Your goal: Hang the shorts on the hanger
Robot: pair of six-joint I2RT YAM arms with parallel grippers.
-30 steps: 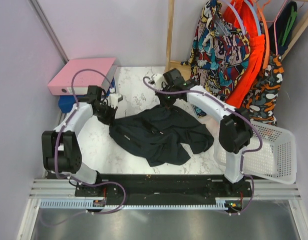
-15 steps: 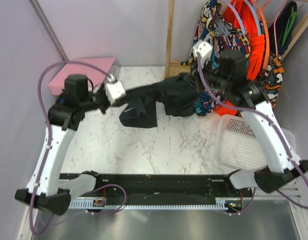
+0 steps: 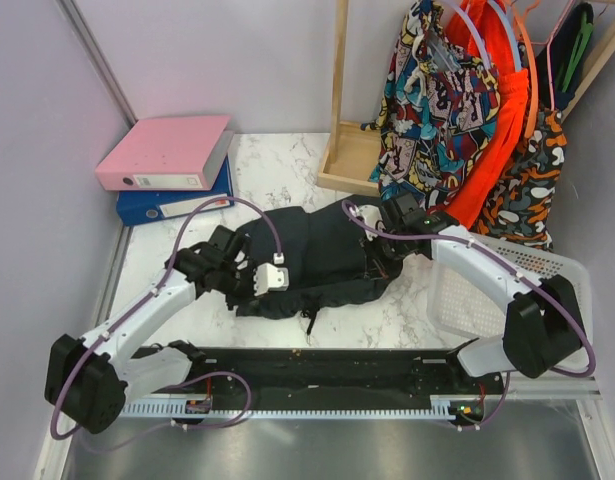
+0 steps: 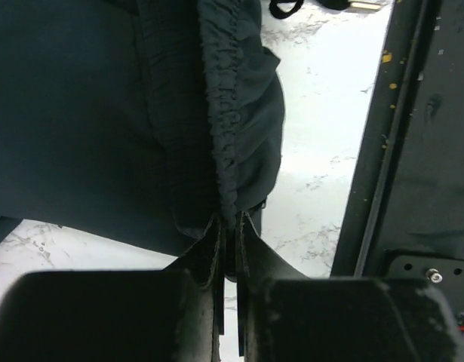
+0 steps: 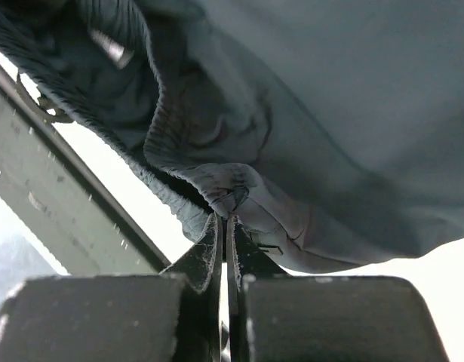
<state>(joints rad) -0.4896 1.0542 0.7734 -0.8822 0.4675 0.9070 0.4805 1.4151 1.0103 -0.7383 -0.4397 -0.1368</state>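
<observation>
Shorts (image 3: pixel 317 255) spread flat, frame centre, on marble table (image 3: pixel 277 170). Left gripper (image 4: pixel 230 226) clamped on gathered waistband; right gripper (image 5: pixel 224 220) pinching waistband fold.

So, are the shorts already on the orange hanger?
No, the shorts lie on the table, pinched by the left hand and the right hand, while the hanger hangs up at the back right.

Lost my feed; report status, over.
Left gripper shut on shorts. Right gripper likewise. Shorts lying on table, orange hanger up on rack among hung garments.
</observation>
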